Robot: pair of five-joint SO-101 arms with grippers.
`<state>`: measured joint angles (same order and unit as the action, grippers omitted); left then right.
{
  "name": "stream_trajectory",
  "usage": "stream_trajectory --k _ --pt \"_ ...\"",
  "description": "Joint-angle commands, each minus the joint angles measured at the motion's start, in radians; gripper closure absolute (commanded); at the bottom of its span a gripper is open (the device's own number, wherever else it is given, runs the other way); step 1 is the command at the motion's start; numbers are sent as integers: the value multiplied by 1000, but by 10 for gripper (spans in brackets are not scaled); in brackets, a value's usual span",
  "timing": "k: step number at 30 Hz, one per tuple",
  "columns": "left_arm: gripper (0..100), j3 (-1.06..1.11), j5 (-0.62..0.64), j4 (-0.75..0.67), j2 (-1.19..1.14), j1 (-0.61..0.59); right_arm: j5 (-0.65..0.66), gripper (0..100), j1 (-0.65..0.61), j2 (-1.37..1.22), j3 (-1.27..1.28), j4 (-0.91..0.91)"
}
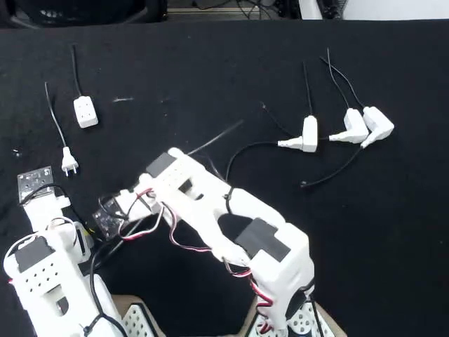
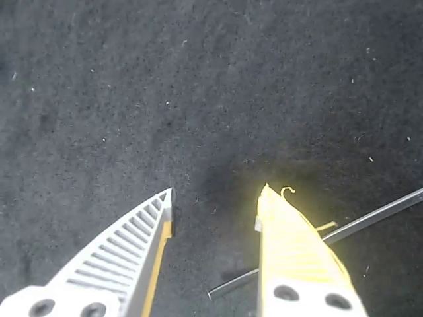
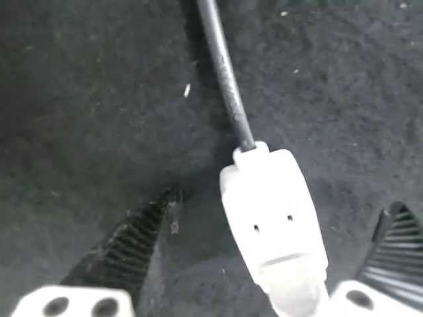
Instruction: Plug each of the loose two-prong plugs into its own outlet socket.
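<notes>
Right tool [image 3: 284, 203] first: its black fingers [image 3: 132, 244] stand wide apart on either side of a white socket with a plug already in it, lying flat on the cloth [image 3: 79, 99]. The socket's cable [image 3: 225, 72] runs away from the wrist, and neither finger touches it. I take this for the grasping step on one joined pair, not yet closed. The next move calls for the fingers to come in squarely on the socket's flanks, clear of the cable. Then comes a lift and a carry out of the way; the free socket [image 1: 85, 111] lies at the far left of the counter [image 1: 210, 70], close by a loose plug [image 1: 69, 163]. Left tool [image 2: 217, 190] hangs open over bare cloth, holding nothing, a thin dark wire [image 2: 370, 214] passing its yellow finger [image 2: 291, 244]. On the right, three white pieces [image 1: 354, 126] look already mated, though I can't be certain. The cloth is black and lint-flecked. Beyond the counter's far edge sits what looks like a chair base [image 1: 77, 10].
</notes>
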<state>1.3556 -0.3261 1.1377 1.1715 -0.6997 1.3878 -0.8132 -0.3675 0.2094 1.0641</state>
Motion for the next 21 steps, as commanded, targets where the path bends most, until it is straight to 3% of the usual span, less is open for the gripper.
stream_trajectory --k 1,3,7,9,15,21 --pt "791 -59 -11 3 12 -10 -81 590 -12 42 2 -84" --pt "791 -59 -11 3 12 -8 -92 673 -11 16 2 -94" --pt "791 -58 -11 3 12 -8 -106 995 -2 -4 -4 -95" --pt "791 -56 -11 3 12 -8 -178 946 25 4 -24 -81" --pt "791 -51 -11 3 12 -7 -428 988 160 128 -165 112" --pt "791 -51 -11 -3 12 -1 -718 988 420 271 -288 313"
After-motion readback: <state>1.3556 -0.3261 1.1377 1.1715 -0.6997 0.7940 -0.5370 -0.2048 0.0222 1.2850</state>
